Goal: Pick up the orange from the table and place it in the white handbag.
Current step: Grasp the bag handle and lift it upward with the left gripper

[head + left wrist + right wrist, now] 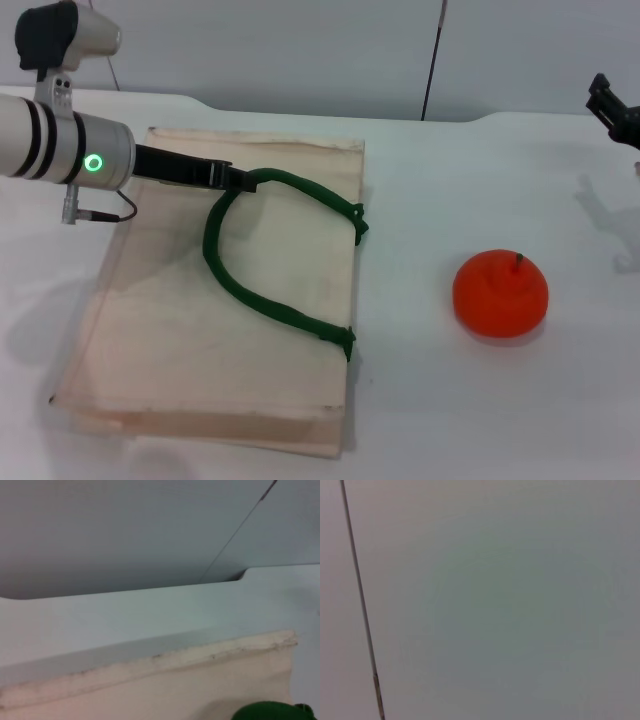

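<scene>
From the head view, the bright orange, slightly flattened round fruit [500, 293] sat on the plain white tabletop [450, 420], well right of the flat cream cloth handbag [200, 340]; the right gripper [612, 110], jaws unreadable, was farther, hanging beyond and right of it, while the left gripper [238, 179] was closing around the dark green loop handle [245, 285]. The left wrist view showed the bag's edge and a bit of green handle. The right wrist view showed only blank wall.
</scene>
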